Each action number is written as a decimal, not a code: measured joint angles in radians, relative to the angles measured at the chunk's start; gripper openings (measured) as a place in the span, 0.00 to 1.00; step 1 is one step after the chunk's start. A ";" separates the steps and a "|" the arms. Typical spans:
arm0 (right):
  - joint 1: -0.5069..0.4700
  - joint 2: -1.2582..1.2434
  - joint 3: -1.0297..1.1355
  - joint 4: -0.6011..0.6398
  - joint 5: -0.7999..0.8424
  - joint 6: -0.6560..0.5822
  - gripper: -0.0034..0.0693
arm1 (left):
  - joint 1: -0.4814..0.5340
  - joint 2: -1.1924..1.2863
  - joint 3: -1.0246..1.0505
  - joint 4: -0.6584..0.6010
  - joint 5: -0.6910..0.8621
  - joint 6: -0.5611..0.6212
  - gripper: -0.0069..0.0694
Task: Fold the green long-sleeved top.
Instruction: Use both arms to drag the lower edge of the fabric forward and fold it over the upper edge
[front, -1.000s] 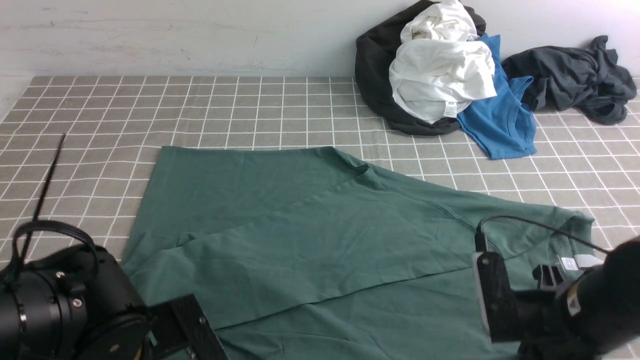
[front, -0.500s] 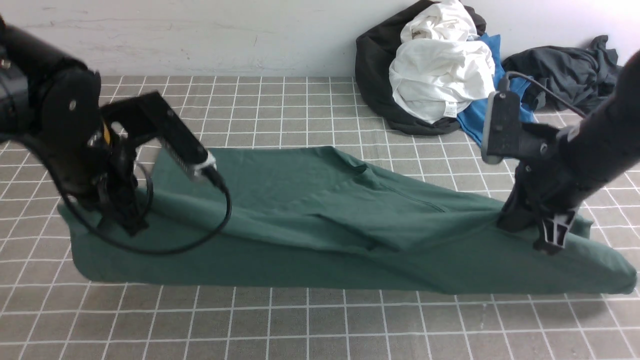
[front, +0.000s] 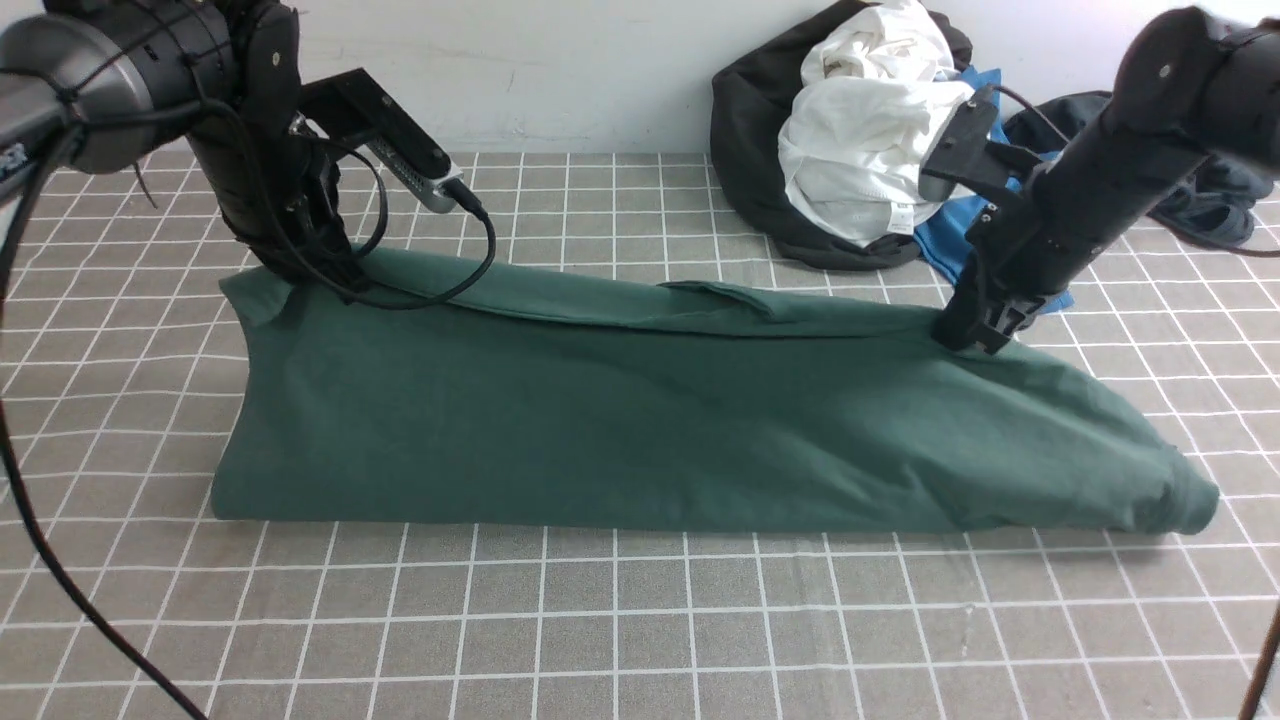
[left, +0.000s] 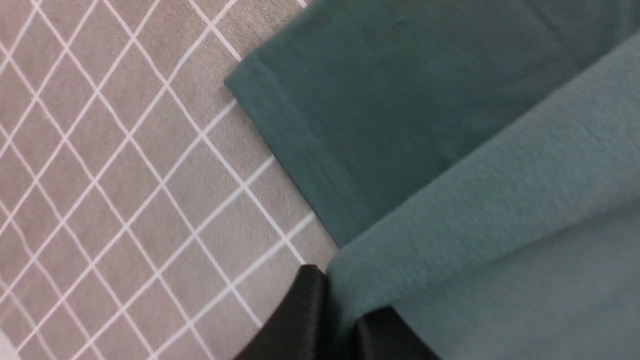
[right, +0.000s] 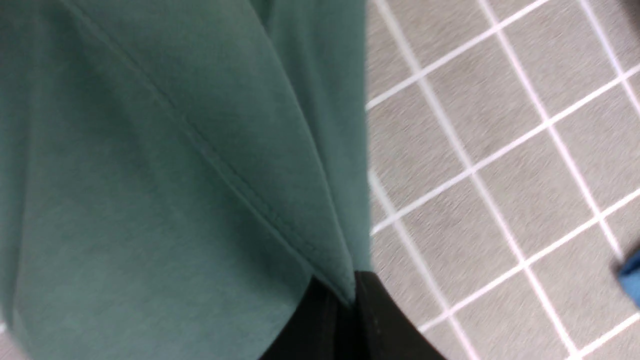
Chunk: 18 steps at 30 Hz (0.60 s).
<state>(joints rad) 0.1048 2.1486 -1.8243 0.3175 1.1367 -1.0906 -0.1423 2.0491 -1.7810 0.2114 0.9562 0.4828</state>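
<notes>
The bench (front: 640, 640), under a grey checked cloth, is filling nearly the whole view. The green top (front: 640, 420) is lying across the middle of it, doubled over into one long band running left to right. Its near fold is resting on the cloth and its far edge is being held at both ends. Against the far wall on the right, a heap of clothes is sitting: a black garment (front: 750, 150), a white shirt (front: 870, 150) on top of it and a blue shirt (front: 938, 252) peeking out beside it. A dark grey garment (front: 1210, 205) is lying further right. The left claw (front: 320, 275) is pinching the top's far left corner, jaws pressed together on the fabric. The right claw (front: 975, 335) is pinching the far right end the same way.
</notes>
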 joint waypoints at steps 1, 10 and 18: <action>0.000 0.034 -0.032 0.001 -0.005 0.010 0.06 | 0.008 0.039 -0.028 0.000 -0.009 -0.004 0.11; 0.000 0.114 -0.096 0.000 -0.115 0.063 0.11 | 0.020 0.168 -0.090 0.006 -0.115 -0.015 0.13; -0.008 0.123 -0.096 -0.021 -0.228 0.158 0.39 | 0.021 0.197 -0.090 0.044 -0.153 -0.082 0.32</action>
<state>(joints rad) 0.0966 2.2717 -1.9205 0.2969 0.9083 -0.9327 -0.1215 2.2461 -1.8714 0.2553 0.8032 0.4005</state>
